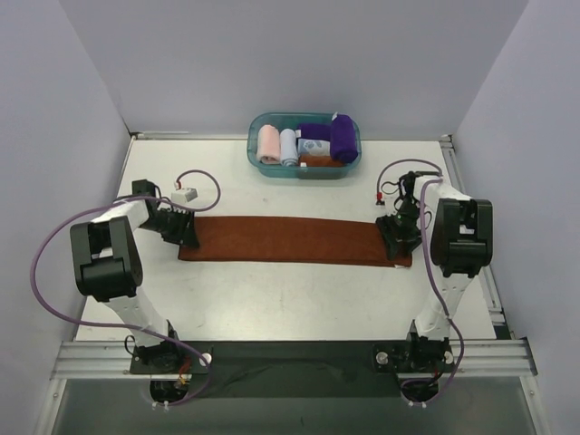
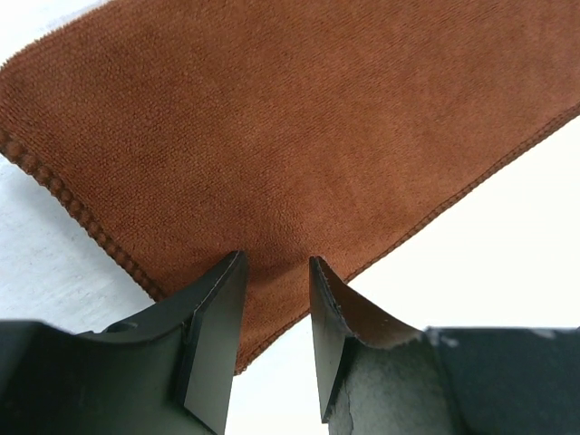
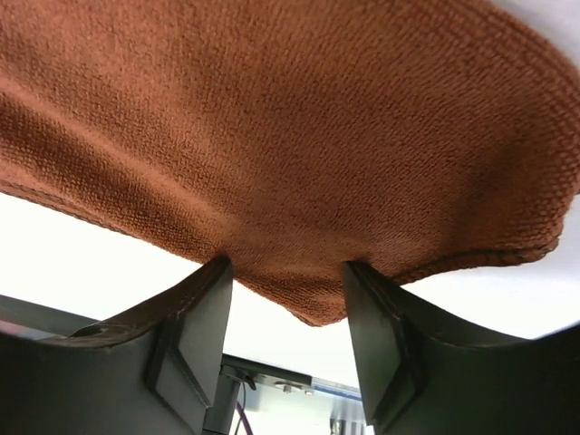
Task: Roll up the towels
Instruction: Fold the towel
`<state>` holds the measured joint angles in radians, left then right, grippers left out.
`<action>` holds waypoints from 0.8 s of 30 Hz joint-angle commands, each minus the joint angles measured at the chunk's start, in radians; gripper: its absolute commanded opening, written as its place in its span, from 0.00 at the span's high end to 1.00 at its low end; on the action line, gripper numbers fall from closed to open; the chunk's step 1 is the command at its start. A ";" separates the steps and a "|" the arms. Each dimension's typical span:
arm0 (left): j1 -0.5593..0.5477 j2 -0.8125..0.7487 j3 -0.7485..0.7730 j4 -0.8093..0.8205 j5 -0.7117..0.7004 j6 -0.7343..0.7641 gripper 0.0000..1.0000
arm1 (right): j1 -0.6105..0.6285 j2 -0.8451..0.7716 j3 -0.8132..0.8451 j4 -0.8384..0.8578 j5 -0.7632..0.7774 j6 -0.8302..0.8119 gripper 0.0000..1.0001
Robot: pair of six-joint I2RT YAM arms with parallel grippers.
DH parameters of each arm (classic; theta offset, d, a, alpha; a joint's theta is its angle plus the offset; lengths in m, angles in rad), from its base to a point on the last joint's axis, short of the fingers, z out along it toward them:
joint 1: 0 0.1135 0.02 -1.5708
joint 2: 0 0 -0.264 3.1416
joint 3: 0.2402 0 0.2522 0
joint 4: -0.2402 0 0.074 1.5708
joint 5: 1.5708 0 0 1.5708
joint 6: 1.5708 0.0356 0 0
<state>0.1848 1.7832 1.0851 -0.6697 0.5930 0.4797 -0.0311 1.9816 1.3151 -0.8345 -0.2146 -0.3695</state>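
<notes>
The rust-brown towel (image 1: 290, 240) lies flat on the table as a long narrow strip. My left gripper (image 1: 188, 237) stands at its left end, jaws a little apart, tips pressed on the cloth near its front edge (image 2: 276, 263). My right gripper (image 1: 399, 243) stands at the right end, jaws half open, tips on the cloth (image 3: 285, 263). The towel fills the left wrist view (image 2: 299, 118) and the right wrist view (image 3: 299, 118). The purple towel (image 1: 343, 138) sits rolled in the teal basket (image 1: 304, 174) at the back.
The basket also holds small rolled pink (image 1: 269, 144) and pale blue (image 1: 288, 146) cloths. A small white box (image 1: 186, 193) with a purple cable is mounted on the left gripper. Metal rails run along the table's right and near edges.
</notes>
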 commanded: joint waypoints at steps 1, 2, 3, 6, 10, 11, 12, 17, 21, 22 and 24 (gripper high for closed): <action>0.002 0.016 0.016 0.024 -0.004 -0.003 0.55 | -0.003 -0.036 -0.027 -0.040 0.044 -0.049 0.47; 0.004 0.018 0.018 0.022 -0.004 -0.004 0.55 | -0.003 -0.053 -0.025 -0.041 0.044 -0.052 0.46; 0.002 0.016 0.019 0.019 -0.004 -0.004 0.55 | -0.012 -0.062 -0.014 -0.038 0.035 -0.049 0.47; 0.004 0.005 0.019 0.013 0.010 -0.006 0.55 | -0.053 -0.107 0.018 -0.043 0.009 -0.011 0.53; 0.002 -0.022 0.018 0.009 0.024 -0.009 0.55 | -0.118 -0.141 0.065 -0.044 -0.034 0.069 0.57; 0.002 -0.025 0.016 0.009 0.025 -0.010 0.54 | -0.128 -0.142 0.073 -0.041 -0.038 0.082 0.57; 0.002 -0.031 0.016 0.007 0.027 -0.013 0.53 | -0.135 -0.138 0.076 -0.043 -0.035 0.111 0.57; 0.002 -0.054 0.022 0.013 0.034 -0.029 0.48 | -0.145 -0.075 0.072 -0.035 -0.005 0.167 0.57; 0.002 -0.076 0.022 0.021 0.031 -0.038 0.46 | -0.145 -0.033 0.073 -0.006 0.007 0.216 0.57; 0.004 -0.082 0.021 0.024 0.030 -0.039 0.46 | -0.145 -0.026 0.073 -0.002 0.012 0.224 0.57; 0.004 -0.090 0.019 0.024 0.028 -0.041 0.46 | -0.145 0.002 0.078 0.008 0.017 0.241 0.58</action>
<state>0.1848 1.7405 1.0855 -0.6704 0.5968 0.4484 -0.1818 1.9530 1.3788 -0.8066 -0.2237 -0.1814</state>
